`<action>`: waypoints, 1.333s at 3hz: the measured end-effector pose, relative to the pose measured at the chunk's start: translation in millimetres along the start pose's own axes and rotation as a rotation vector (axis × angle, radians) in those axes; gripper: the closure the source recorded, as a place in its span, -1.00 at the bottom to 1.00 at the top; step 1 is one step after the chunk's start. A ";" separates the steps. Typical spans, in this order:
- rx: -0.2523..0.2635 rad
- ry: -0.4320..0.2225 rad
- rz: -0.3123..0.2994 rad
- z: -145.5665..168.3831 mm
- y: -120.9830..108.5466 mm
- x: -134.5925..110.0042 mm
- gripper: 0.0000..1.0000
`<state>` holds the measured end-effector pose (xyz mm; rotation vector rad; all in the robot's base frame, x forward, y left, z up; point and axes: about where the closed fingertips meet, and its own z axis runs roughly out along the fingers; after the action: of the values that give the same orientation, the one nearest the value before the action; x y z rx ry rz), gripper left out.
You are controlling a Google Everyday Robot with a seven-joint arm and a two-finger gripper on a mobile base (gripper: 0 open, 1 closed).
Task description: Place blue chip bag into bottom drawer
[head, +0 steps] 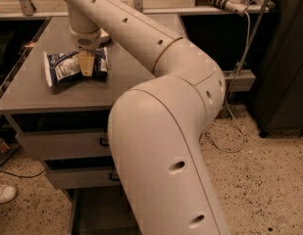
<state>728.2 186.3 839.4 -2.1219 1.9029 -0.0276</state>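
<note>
The blue chip bag is on the grey cabinet top, towards its back left, dark blue with white ends. My gripper comes down on the bag's middle from above, shut on it, with one tan finger showing across its front. The bag looks squeezed at the gripper. The bottom drawer is pulled open at the cabinet's foot. Only part of its grey floor shows, and my arm hides the rest.
My thick white arm fills the middle and foreground. Two upper drawers with black handles are shut. A white bowl edge shows behind the gripper. A dark cabinet stands at the right, with cables beside it. A white shoe is at the lower left.
</note>
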 end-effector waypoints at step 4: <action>0.026 0.073 0.139 -61.0 53.2 26.2 1.00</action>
<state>667.3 143.9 881.1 -1.9929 2.0757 -0.1009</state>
